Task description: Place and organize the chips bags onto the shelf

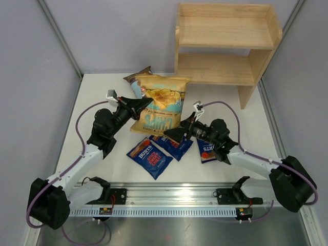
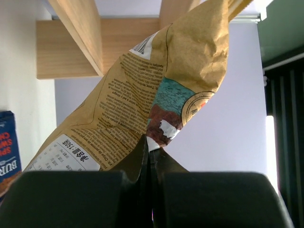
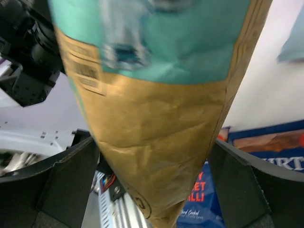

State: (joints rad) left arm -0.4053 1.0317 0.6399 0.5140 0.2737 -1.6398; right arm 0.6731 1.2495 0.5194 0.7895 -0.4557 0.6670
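The large yellow-gold chips bag [image 1: 160,105] is lifted and tilted at the table's middle. My left gripper [image 1: 148,101] is shut on its left edge; in the left wrist view the jaws [image 2: 151,151] pinch the bag's crinkled seam [image 2: 156,90]. My right gripper [image 1: 171,134] stands wide open at the bag's lower corner; that corner [image 3: 161,142] hangs between the spread fingers [image 3: 71,175] without being squeezed. Three dark blue Burts bags [image 1: 149,158], [image 1: 172,145], [image 1: 206,151] lie flat in front. A light blue bag [image 1: 137,84] lies behind the yellow one. The wooden shelf [image 1: 225,43] stands bare at the back right.
The shelf's panels [image 2: 76,38] rise just beyond the held bag in the left wrist view. Grey walls close in the table on the left, the right and the back. A metal rail [image 1: 169,197] with the arm bases runs along the near edge.
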